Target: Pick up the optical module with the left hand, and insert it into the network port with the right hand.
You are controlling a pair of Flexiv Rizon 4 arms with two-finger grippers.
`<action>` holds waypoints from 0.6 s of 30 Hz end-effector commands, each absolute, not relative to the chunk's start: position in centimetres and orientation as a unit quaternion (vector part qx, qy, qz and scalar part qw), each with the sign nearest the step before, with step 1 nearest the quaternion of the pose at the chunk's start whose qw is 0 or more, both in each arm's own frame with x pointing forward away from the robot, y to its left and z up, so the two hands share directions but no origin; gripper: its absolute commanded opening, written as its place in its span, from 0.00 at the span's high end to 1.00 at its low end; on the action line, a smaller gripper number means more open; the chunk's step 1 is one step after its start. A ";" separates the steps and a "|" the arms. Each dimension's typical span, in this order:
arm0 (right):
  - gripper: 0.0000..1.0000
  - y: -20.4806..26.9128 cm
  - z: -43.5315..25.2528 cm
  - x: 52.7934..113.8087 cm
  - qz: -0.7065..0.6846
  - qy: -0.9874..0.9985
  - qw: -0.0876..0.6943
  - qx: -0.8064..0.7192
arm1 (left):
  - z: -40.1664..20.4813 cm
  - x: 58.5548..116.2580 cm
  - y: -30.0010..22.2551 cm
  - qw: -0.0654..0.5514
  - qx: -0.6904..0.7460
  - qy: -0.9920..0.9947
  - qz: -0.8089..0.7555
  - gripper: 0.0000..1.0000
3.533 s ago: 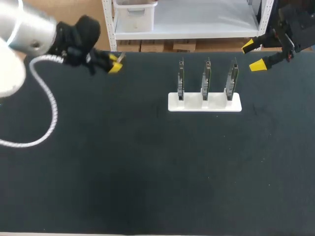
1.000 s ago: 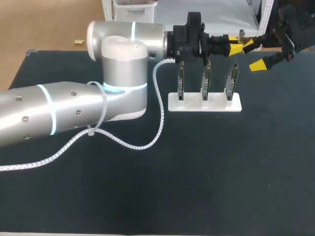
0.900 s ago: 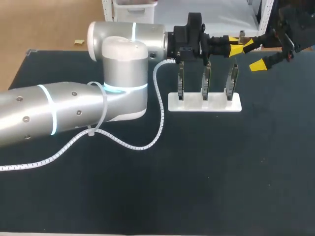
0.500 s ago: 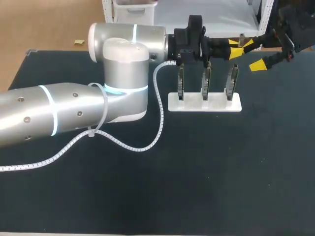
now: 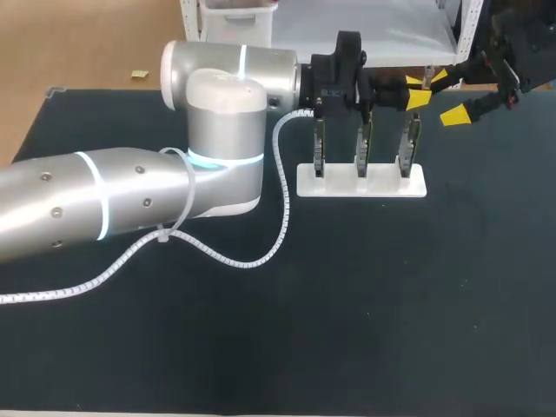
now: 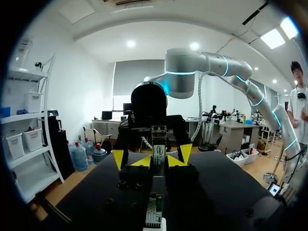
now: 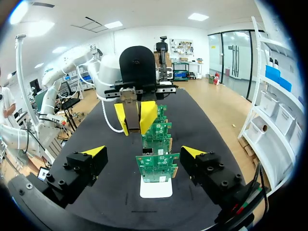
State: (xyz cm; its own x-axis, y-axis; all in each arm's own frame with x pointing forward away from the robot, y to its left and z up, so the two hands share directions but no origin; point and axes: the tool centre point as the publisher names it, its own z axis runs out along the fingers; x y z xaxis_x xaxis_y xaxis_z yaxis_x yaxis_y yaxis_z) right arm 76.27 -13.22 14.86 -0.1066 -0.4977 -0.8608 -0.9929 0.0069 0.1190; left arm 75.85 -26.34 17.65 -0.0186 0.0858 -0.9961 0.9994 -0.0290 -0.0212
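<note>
**Status.** The left gripper [image 5: 415, 90] is closed on the optical module [image 7: 131, 110], with both yellow tips pressing its sides. The module is held in the air above the table [image 5: 261, 347], at 1 o'clock from the table centre in the head view. It is near the top of the rightmost of three circuit cards [image 5: 363, 139] and apart from it. The cards stand upright in a white holder [image 5: 304, 184]. The right gripper [image 5: 446, 97] is spread wide and holds nothing. It is close by, at 3 o'clock from the module, with its fingers facing the module.

**Handling.** The module is judged small, light and rigid. Its smooth shell may slip under a weak pinch. Treat the connector end as fragile.

**Hold point.**
- Take hold on the two flat sides of the body, on the portion projecting clear of the left fingers.
- Leave the insertion end free.
- Grip squarely. A tilted hold is likely to bind at the network port, which is too small to make out here.
</note>
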 end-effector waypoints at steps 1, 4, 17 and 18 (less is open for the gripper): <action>0.00 -13.2 14.8 76.3 0.389 0.633 0.319 -0.588 | 17.3 76.2 -26.4 0.460 0.521 0.523 -0.493 1.00; 0.00 -13.2 14.8 76.3 0.389 0.633 0.319 -0.588 | 17.0 76.3 -26.4 0.455 0.515 0.531 -0.495 1.00; 0.00 -13.2 14.8 76.3 0.389 0.633 0.319 -0.588 | 16.9 76.3 -26.3 0.446 0.520 0.539 -0.489 1.00; 0.00 -13.2 14.8 76.3 0.389 0.633 0.319 -0.588 | 16.9 76.3 -26.3 0.445 0.520 0.540 -0.489 1.00</action>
State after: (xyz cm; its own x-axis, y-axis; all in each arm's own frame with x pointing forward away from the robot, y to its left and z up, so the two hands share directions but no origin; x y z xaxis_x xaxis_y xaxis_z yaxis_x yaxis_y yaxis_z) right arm 76.27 -13.22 14.86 -0.1066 -0.4977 -0.8608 -0.9929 0.0069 0.1190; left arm 76.10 -26.23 16.81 -0.0598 0.1194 -0.9910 0.9979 -0.0162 -0.0621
